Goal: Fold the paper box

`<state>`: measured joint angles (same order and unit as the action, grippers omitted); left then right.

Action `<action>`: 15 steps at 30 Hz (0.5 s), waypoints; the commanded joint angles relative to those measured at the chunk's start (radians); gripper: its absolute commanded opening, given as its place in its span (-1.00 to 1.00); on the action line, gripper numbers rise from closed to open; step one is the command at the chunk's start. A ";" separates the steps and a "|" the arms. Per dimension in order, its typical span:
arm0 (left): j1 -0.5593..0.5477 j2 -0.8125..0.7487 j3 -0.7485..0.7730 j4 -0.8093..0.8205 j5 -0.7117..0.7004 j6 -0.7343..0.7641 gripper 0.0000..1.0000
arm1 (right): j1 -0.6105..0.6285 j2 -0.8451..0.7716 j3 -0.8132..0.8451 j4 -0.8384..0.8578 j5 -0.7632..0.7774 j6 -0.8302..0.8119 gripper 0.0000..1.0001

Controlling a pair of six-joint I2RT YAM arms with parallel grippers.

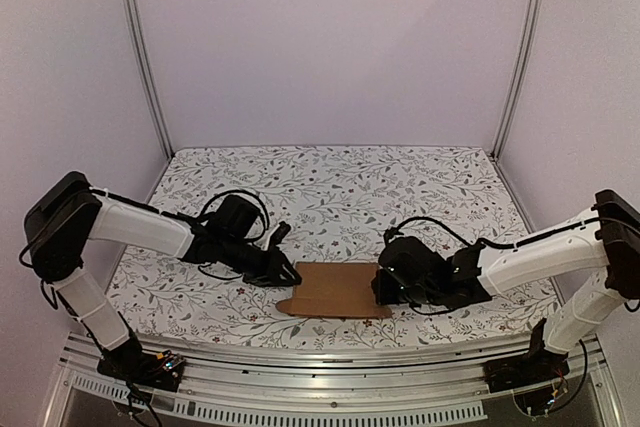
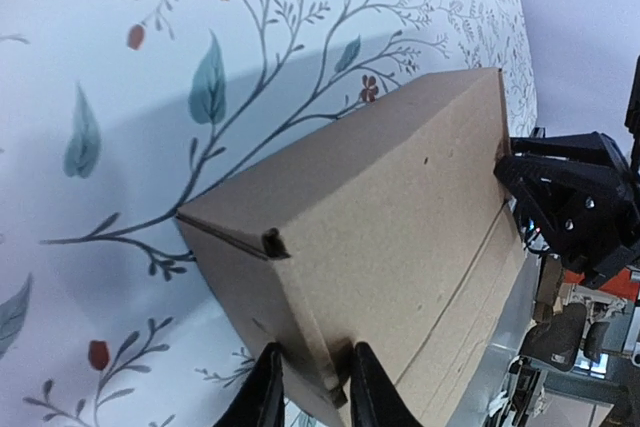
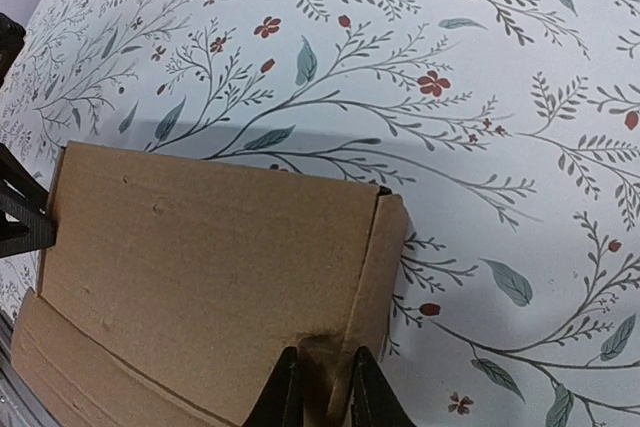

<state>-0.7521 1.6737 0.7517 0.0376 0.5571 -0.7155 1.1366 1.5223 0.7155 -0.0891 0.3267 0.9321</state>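
Clamped with left gripper and right gripper on opposite end walls of the paper box. Resting on the floral tablecloth, near its front edge. Probably light, thin, crease-prone; best gripped by flaps beside fold lines.

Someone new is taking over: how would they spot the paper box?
Look at the floral tablecloth, near its front edge, about midway across. The paper box lies there, left pincer and right pincer at its ends; it is the only plain brown, unprinted thing on the patterned cloth.
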 commanded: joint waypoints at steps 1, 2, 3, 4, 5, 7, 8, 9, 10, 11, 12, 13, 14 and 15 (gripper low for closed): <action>0.057 -0.067 0.006 -0.092 -0.013 0.084 -0.61 | 0.004 0.101 0.098 0.004 -0.066 -0.080 -0.96; 0.072 -0.079 0.005 -0.107 -0.018 0.092 -0.60 | 0.002 0.114 0.119 0.005 -0.067 -0.087 -0.98; 0.082 -0.090 0.003 -0.116 -0.020 0.097 -0.58 | -0.001 0.131 0.137 0.005 -0.070 -0.097 -1.00; 0.091 -0.103 -0.002 -0.124 -0.023 0.101 -0.55 | -0.004 0.151 0.154 0.006 -0.073 -0.107 -1.00; 0.098 -0.117 -0.006 -0.137 -0.033 0.105 -0.51 | -0.010 0.162 0.167 0.007 -0.078 -0.113 -1.00; 0.117 -0.147 -0.017 -0.159 -0.044 0.116 -0.42 | -0.023 0.185 0.190 0.014 -0.092 -0.124 -1.00; 0.128 -0.163 -0.026 -0.167 -0.049 0.118 -0.37 | -0.028 0.197 0.201 0.023 -0.097 -0.130 -1.00; 0.138 -0.180 -0.036 -0.172 -0.053 0.118 -0.31 | -0.029 0.204 0.207 0.027 -0.100 -0.135 -1.00; 0.149 -0.201 -0.047 -0.176 -0.057 0.115 -0.23 | -0.032 0.212 0.218 0.031 -0.104 -0.139 -1.00; 0.159 -0.222 -0.061 -0.179 -0.063 0.111 -0.17 | -0.035 0.221 0.225 0.033 -0.111 -0.145 -1.00; 0.167 -0.244 -0.074 -0.180 -0.068 0.107 -0.11 | -0.038 0.226 0.231 0.036 -0.116 -0.149 -1.00; 0.172 -0.265 -0.085 -0.183 -0.075 0.104 -0.06 | -0.041 0.233 0.235 0.041 -0.123 -0.152 -1.00; 0.178 -0.285 -0.094 -0.189 -0.081 0.101 -0.02 | -0.043 0.236 0.236 0.046 -0.129 -0.154 -1.00; 0.181 -0.302 -0.102 -0.192 -0.084 0.096 0.11 | -0.044 0.241 0.237 0.052 -0.134 -0.155 -1.00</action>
<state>-0.5983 1.4406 0.6865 -0.1349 0.4961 -0.6205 1.0977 1.7248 0.9344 -0.0540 0.2523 0.8127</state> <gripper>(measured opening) 0.480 0.007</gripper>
